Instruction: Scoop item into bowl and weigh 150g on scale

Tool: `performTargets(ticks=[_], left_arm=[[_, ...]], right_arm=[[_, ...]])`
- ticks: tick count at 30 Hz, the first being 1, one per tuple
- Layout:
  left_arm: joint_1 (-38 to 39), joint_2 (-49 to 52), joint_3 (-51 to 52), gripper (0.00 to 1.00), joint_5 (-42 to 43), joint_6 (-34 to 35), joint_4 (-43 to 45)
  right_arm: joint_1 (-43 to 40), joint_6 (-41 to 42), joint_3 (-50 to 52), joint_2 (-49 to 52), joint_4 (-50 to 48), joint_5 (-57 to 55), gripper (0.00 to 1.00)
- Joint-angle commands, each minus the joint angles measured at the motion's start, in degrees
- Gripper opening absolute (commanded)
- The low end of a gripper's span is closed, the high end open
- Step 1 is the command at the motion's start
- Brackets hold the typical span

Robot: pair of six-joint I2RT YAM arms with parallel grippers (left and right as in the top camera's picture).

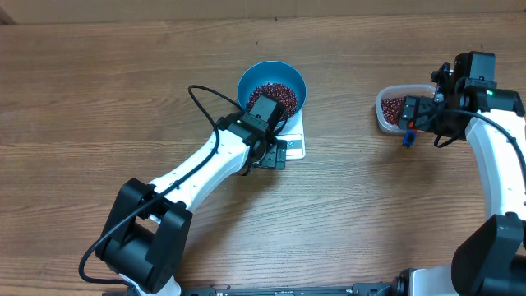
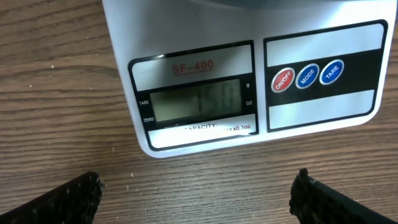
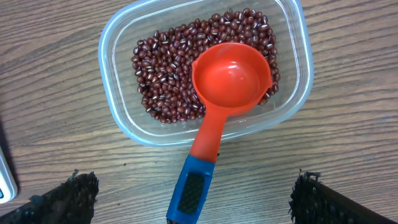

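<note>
Overhead view: the blue bowl (image 1: 271, 69) stands on the scale (image 1: 296, 146) near the middle of the table (image 1: 123, 82) and holds a bed of beans (image 1: 279, 90). My left gripper (image 1: 274, 156) hangs over the scale's front edge and hides part of it. Well apart, toward the right, a clear tub (image 1: 388, 111) holds more beans. My right gripper (image 1: 421, 123) is above its near side, and the blue handle of a scoop (image 1: 407, 140) sticks out past the rim. Left wrist view: the scale fills the upper frame, with the bowl only a blurred edge at the top. The display (image 2: 196, 99) shows faint digits that I cannot read with certainty; one red and two blue buttons (image 2: 308, 76) sit beside it. My fingers (image 2: 68, 199) show at both lower corners, spread wide over bare wood: released, touching nothing. Right wrist view: the tub rests on the wood, and beans cover most of its floor. The scoop lies cup-up and empty on the beans, its handle crossing the rim and ending between my fingers. These stand wide at either side, clear of the handle: released, holding nothing.
</note>
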State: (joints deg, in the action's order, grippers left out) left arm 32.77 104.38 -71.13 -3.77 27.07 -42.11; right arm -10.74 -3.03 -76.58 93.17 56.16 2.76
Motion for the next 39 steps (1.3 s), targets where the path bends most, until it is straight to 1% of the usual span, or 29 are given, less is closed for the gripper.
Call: performTargets(ticks=[1, 12, 22, 28, 39], left_arm=[[0.33, -1.01, -0.66, 0.99, -1.14, 0.81, 0.35], [0.37, -1.42, -0.66, 0.99, -1.11, 0.81, 0.37], [1.03, -3.78, -0.66, 0.99, -2.36, 0.09, 0.26], [1.40, -6.80, -0.66, 1.00, -2.56, -1.25, 0.39], [1.40, -16.24, -0.61, 1.00, -2.38, -5.60, 0.44]], right_arm=[[0.13, -0.24, -0.42, -1.11, -0.31, 0.31, 1.00], [0.11, -0.24, -0.42, -1.11, -0.31, 0.31, 1.00], [0.11, -0.24, -0.42, -1.11, -0.31, 0.31, 1.00], [0.11, -0.24, -0.42, -1.11, -0.31, 0.31, 1.00], [0.13, -0.24, -0.42, -1.11, -0.31, 0.33, 1.00]])
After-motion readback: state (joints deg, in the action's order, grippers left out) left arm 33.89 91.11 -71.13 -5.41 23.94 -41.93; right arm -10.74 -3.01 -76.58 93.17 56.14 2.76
